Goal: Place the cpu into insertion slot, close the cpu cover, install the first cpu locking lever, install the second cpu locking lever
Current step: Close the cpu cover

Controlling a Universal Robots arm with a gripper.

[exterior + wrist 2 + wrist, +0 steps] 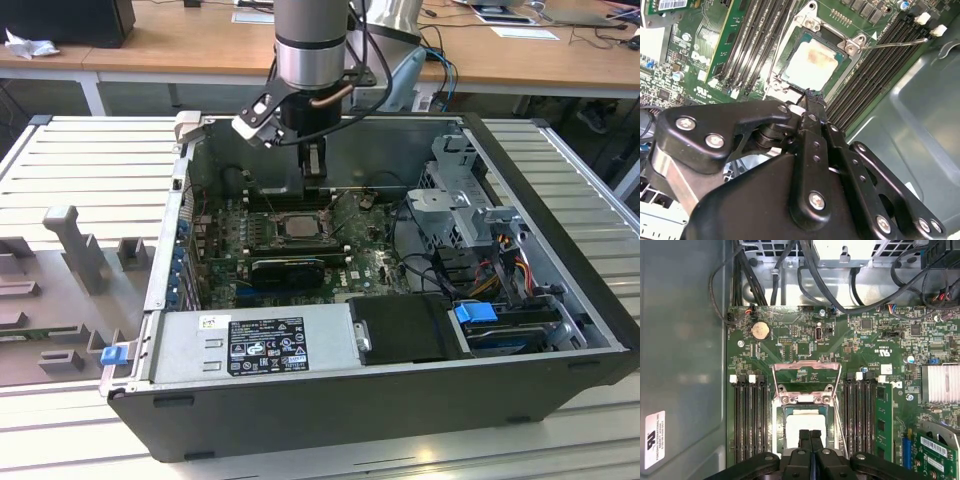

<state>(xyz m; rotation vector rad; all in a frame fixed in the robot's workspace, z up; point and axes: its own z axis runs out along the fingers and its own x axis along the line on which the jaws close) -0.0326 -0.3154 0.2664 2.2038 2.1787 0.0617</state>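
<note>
Item: cpu (804,426), seated in the insertion slot (786,412), cpu cover (807,364) hinged open beyond it; gripper (810,434) jaws clenched together on nothing, tips just over the chip's edge; hazard: a downward nudge likely skews the chip and bends the slot's pins.

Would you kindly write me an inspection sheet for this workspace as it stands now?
Surface: slatted metal table bearing an open computer case.
Job's things: cpu lies in the insertion slot; cpu cover stands open.
Clutter: grey fixture blocks at the exterior view's left.
Grippers: claw shut, poised over the cpu.
Cables: black bundle; coloured wires in the case.
Surroundings: wooden desks behind.
</note>
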